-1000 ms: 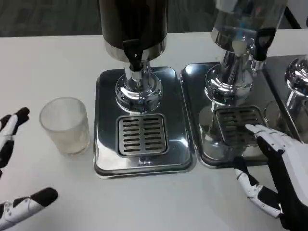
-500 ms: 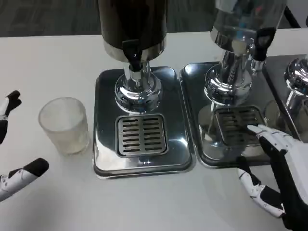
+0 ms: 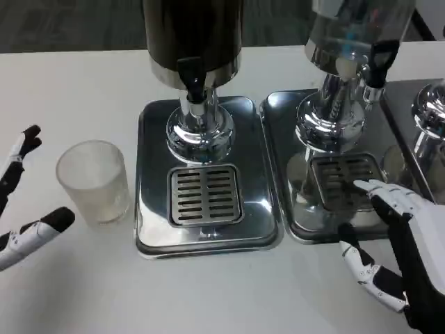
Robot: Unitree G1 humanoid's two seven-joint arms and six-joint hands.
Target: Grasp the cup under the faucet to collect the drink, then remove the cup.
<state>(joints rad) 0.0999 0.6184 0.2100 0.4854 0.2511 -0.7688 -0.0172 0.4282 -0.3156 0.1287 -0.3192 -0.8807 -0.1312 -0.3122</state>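
**Ana:** Cup [image 3: 93, 181] first: where does it stand?

**Ben:** On the white table [image 3: 76, 83], upright and looking empty, just left of the middle drip tray [image 3: 149, 209]. It is not under the faucet [image 3: 192, 82] of the dark dispenser [image 3: 192, 31]; the slotted grate [image 3: 205, 195] below that faucet has nothing on it.

**Ana:** Is anything holding it?

**Ben:** No. The left hand [image 3: 24, 202] sits to the cup's left with its fingers spread, one fingertip above and one below the level of the cup, both apart from the glass. It holds nothing.

**Ana:** And the other hand?

**Ben:** The right hand [image 3: 396, 250] is near the front edge of the second tray [image 3: 278, 139], under the clear dispenser [image 3: 358, 28]. Its fingers are apart and it grips nothing.

**Ana:** So how far along is the job?

**Ben:** At the very start, I'd say. The cup is not yet grasped, not placed under the faucet, and no drink is collected. What is left is everything: close the left hand around the cup, set it on the grate, fill it, and take it away.
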